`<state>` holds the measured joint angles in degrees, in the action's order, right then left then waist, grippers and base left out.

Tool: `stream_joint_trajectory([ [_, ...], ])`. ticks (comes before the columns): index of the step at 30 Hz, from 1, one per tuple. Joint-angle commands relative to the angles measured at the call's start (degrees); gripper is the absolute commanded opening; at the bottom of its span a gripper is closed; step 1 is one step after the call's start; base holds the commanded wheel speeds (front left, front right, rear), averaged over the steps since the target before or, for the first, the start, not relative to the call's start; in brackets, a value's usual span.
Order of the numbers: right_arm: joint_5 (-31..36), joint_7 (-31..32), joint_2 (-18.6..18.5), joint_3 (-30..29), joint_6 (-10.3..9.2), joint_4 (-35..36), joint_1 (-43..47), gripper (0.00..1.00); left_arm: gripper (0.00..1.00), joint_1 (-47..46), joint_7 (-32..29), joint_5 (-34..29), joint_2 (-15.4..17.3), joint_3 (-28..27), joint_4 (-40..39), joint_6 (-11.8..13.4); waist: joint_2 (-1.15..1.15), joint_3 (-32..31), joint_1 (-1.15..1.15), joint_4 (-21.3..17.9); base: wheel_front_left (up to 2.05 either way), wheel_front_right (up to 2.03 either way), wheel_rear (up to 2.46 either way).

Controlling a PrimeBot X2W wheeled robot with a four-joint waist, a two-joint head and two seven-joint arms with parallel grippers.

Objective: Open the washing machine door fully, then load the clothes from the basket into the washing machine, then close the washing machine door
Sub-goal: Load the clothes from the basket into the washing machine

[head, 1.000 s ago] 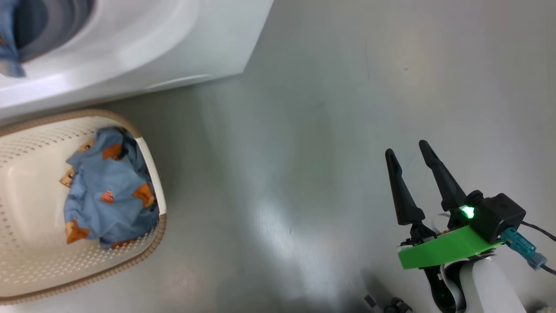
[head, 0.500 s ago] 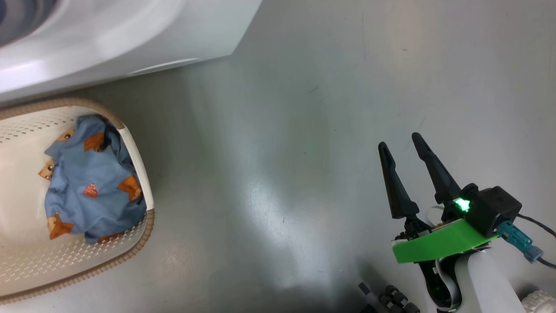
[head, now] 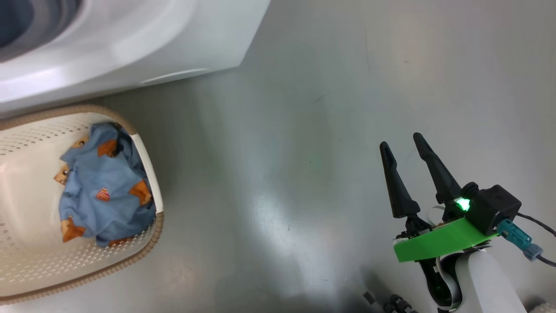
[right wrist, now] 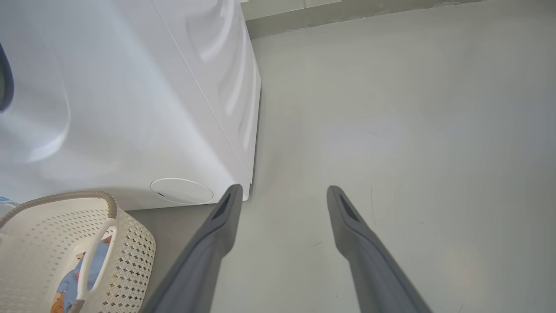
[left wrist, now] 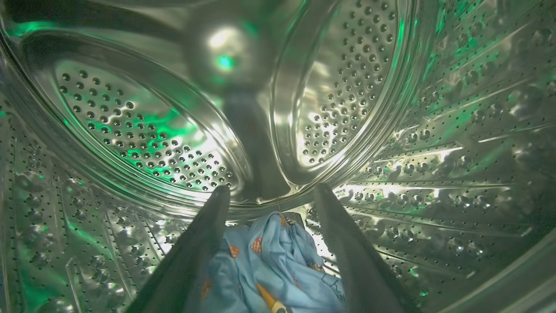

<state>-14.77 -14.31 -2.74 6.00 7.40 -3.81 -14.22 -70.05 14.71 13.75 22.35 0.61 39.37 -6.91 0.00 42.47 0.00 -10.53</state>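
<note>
My left gripper (left wrist: pixel 271 188) is deep inside the washing machine's perforated steel drum (left wrist: pixel 143 130). Its fingers stand apart, and a piece of the light-blue clothes (left wrist: pixel 278 252) lies loose on the drum bottom between them. The white washing machine (head: pixel 130 48) fills the head view's upper left. In front of it stands the basket (head: pixel 160 224), with more blue clothes (head: pixel 104 195) bunched against its right wall. My right gripper (head: pixel 401 141) hangs open over bare floor at the lower right, holding nothing. The washing machine door is out of view.
The right wrist view has the machine's white side (right wrist: pixel 108 108), its round flap (right wrist: pixel 181 190) and the basket (right wrist: pixel 130 256) to the left of my right gripper (right wrist: pixel 284 189). Glossy grey floor (head: pixel 304 152) spreads right of the machine. A wall base (right wrist: pixel 347 13) runs beyond it.
The blue cloth seen at the machine's opening a second ago is gone from the head view. The head camera swayed a little. The right gripper kept its place and stayed open.
</note>
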Motion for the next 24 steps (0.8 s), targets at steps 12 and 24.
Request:
stream_joint_trajectory([
  [12,0.0,-0.7,-0.1,0.6,0.09,-0.7,1.9,1.0,1.0,6.6,0.3,-0.3,-0.6,-0.9,-0.8,-0.5,0.0,-6.5,0.0,2.2,0.0,0.0,0.0],
  [24,1.3,-0.7,-0.1,-0.5,0.09,-1.1,2.6,1.0,1.0,14.7,0.3,0.0,-3.7,-3.4,-4.6,-0.5,0.0,-12.6,0.0,4.4,0.0,0.0,0.0],
])
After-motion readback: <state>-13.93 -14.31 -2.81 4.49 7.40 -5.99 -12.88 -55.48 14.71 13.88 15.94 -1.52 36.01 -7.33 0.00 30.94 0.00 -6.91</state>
